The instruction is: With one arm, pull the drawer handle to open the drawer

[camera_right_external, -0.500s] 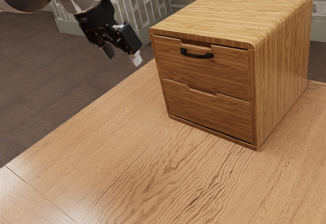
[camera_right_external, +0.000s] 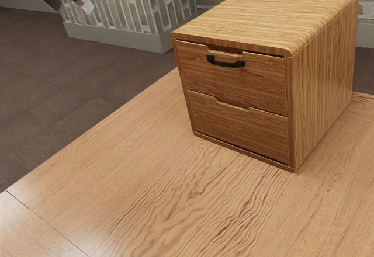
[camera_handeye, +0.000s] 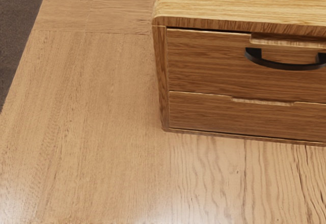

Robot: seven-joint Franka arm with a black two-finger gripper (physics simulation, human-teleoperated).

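The table [camera_right_external: 146, 198] carries a wooden cabinet [camera_right_external: 274, 17] near its far edge, toward the exterior view's right. The cabinet's top drawer [camera_right_external: 234, 84] sits flush. I judge it solid and fairly heavy, needing a steady pull. Its black handle [camera_right_external: 225, 64], centred under the drawer's upper edge, looks rigid and slim, so I'd grip it mid-bar. My gripper [camera_right_external: 69, 0] hangs well off beyond the table's far edge, jaws apart and empty. I can read no labels or writing.
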